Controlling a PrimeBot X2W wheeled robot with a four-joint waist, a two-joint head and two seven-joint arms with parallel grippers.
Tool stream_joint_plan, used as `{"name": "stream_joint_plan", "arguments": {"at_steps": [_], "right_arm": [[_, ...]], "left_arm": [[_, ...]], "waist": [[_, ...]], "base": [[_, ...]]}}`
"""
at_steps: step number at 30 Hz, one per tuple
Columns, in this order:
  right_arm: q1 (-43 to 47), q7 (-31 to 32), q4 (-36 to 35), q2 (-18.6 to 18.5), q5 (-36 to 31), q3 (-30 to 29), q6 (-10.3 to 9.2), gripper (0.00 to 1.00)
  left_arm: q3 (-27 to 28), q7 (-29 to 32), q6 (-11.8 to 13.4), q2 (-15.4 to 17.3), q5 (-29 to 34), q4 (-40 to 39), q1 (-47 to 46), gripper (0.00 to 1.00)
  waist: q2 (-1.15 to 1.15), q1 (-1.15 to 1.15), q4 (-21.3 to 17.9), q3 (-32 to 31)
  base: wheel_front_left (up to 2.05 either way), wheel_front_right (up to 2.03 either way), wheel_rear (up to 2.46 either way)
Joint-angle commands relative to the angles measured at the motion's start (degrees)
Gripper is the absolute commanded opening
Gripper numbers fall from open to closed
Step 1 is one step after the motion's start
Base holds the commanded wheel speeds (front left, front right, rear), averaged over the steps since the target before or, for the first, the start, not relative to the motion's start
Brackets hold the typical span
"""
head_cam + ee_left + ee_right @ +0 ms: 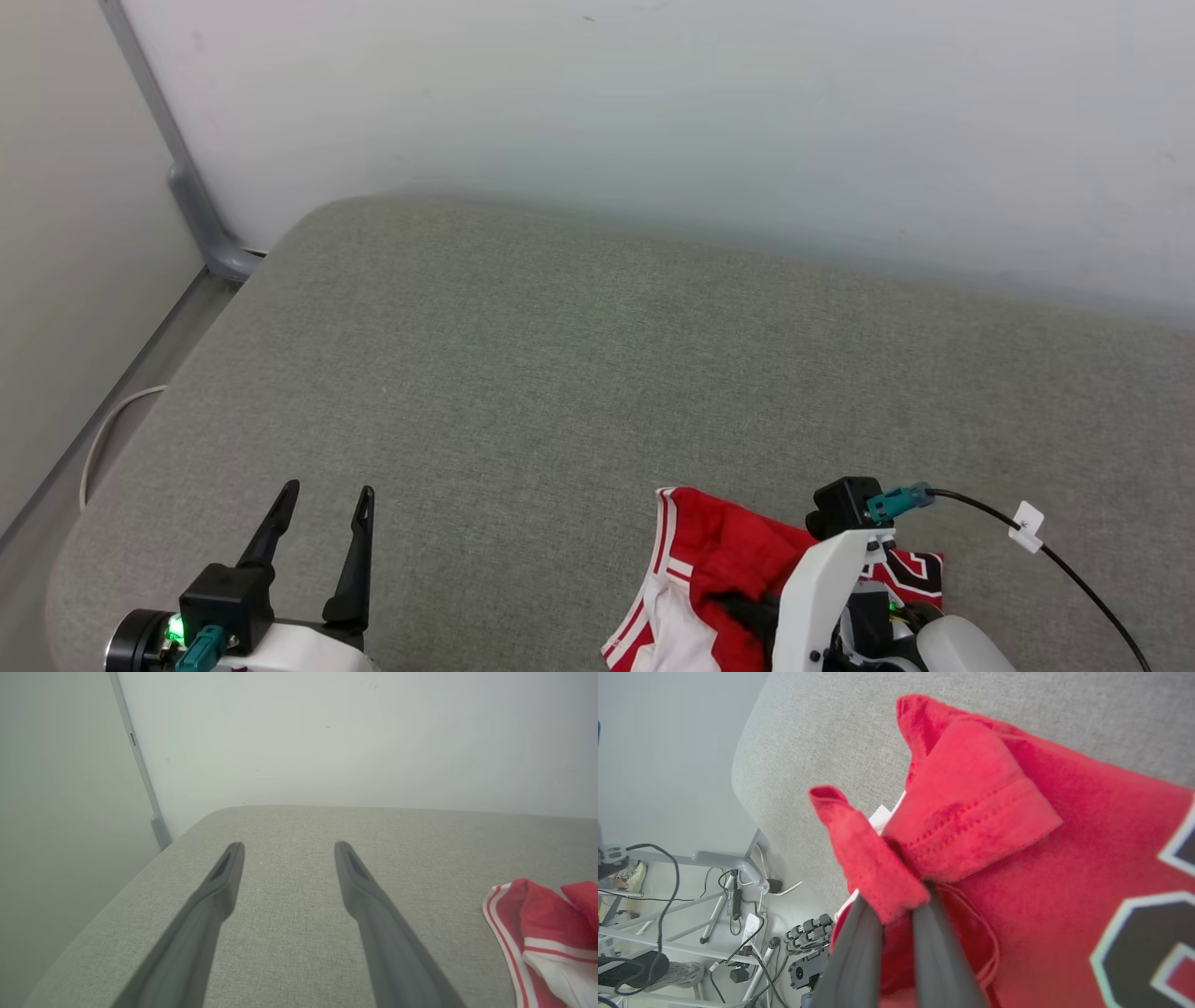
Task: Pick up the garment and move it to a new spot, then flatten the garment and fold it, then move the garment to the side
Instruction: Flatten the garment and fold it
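The garment is a red jersey with a white panel and striped trim, bunched near the front right of the grey cushioned surface. It also shows at the right edge of the left wrist view as the garment. My right gripper is shut on a fold of the garment's red hem, with a black and white print beside it. In the head view the right arm's white wrist covers part of the cloth. My left gripper stands open over bare cushion at the lower left, well left of the garment, its fingers apart and holding nothing.
A pale wall runs behind the cushion, with a grey metal post at its left corner. The cushion's rounded left edge drops to the floor. Cables, a metal frame and a spare robot hand lie on the floor beside the cushion.
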Motion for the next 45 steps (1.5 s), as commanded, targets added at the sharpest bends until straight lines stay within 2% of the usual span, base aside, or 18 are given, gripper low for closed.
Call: {"name": "stream_joint_plan", "arguments": {"at_steps": [1, 2, 3, 6, 10, 16, 19, 22, 28, 33, 36, 41, 45], "right_arm": [[-1.41, -1.3, 2.23, 0.14, -0.8, 0.39, -0.03, 0.0], [-2.13, -2.19, 3.74, 0.15, -1.58, 0.82, -0.03, 0.35], [-2.85, -3.23, 4.71, 0.17, -1.92, 1.28, -0.03, 1.0], [-4.35, -5.25, 6.35, 0.21, -1.4, 4.11, -0.03, 1.0], [-5.79, -5.77, 4.67, 0.12, 2.57, 8.94, -0.03, 1.0], [-8.69, -7.14, 2.0, 0.11, 6.96, 10.5, -0.03, 1.0], [-11.19, -9.0, 1.22, 0.12, 3.38, 8.25, -0.03, 1.0], [-13.57, -11.2, -0.48, -0.55, -5.48, 5.59, -0.03, 1.0], [-12.54, -17.96, -6.51, -9.73, -19.41, 0.17, -0.04, 1.0], [-8.14, -24.95, -10.81, -15.59, -25.51, -6.2, -0.05, 1.0], [-4.45, -28.68, -13.35, -16.0, -26.83, -10.32, -0.04, 1.0], [2.8, -33.49, -17.58, -13.64, -29.1, -15.49, -0.04, 1.0], [7.42, -37.3, -20.17, -9.32, -30.28, -18.88, -0.06, 1.0]], "left_arm": [[-0.02, -0.12, -0.24, -0.33, 0.3, 0.08, -0.32, 1.0], [-0.03, -0.12, -0.29, -0.39, 0.38, 0.17, -0.38, 1.0], [-0.02, -0.12, -0.36, -0.45, 0.43, 0.24, -0.43, 1.0], [0.1, -0.12, -0.43, -0.42, 0.4, 0.42, -0.44, 1.0], [0.45, -0.12, -0.25, -0.13, 0.58, 0.63, 0.23, 1.0], [0.52, -0.12, -0.1, -0.08, 0.71, -0.14, 0.36, 1.0], [0.37, -0.12, -0.14, -0.41, 0.74, -0.73, 0.35, 1.0], [0.06, -0.12, -0.3, -0.91, 0.76, -1.41, 0.01, 1.0], [-0.5, -0.12, -0.69, -2.38, 0.78, -2.33, -1.13, 1.0], [-0.61, -0.12, -1.35, -3.24, 0.9, -2.78, -1.61, 1.0], [-0.45, -0.12, -1.71, -3.92, 0.9, -3.13, -1.72, 1.0], [-0.22, -0.12, -2.57, -4.76, 1.15, -3.38, -1.67, 1.0], [1.0, -0.12, -3.22, -6.08, 0.77, -4.43, -0.38, 1.0]], "waist": [[0.0, 0.0, 0.45, 0.18], [0.0, 0.0, 0.61, 0.22], [0.0, 0.0, 0.75, 0.26], [0.0, 0.0, 0.87, 0.15], [0.0, 0.0, 0.11, -0.45], [0.0, 0.0, -2.15, -0.94], [0.0, 0.0, -3.72, -0.87], [0.0, 0.0, -5.41, -0.47], [0.0, 0.0, -8.5, 0.51], [0.0, 0.0, -10.84, 1.53], [0.0, 0.0, -12.0, 2.27], [0.0, 0.0, -13.27, 3.1], [0.0, 0.0, -14.04, 3.37]], "base": [[0.0, 0.0, 0.0], [0.0, 0.0, 0.0], [0.0, 0.0, 0.0], [0.0, 0.0, 0.0], [0.0, 0.0, 0.0], [0.0, 0.0, 0.0], [0.0, 0.0, 0.0], [0.0, 0.0, 0.0], [0.0, 0.0, 0.0], [0.0, 0.0, 0.0], [0.0, 0.0, 0.0], [0.0, 0.0, 0.0], [0.0, 0.0, 0.0]]}}
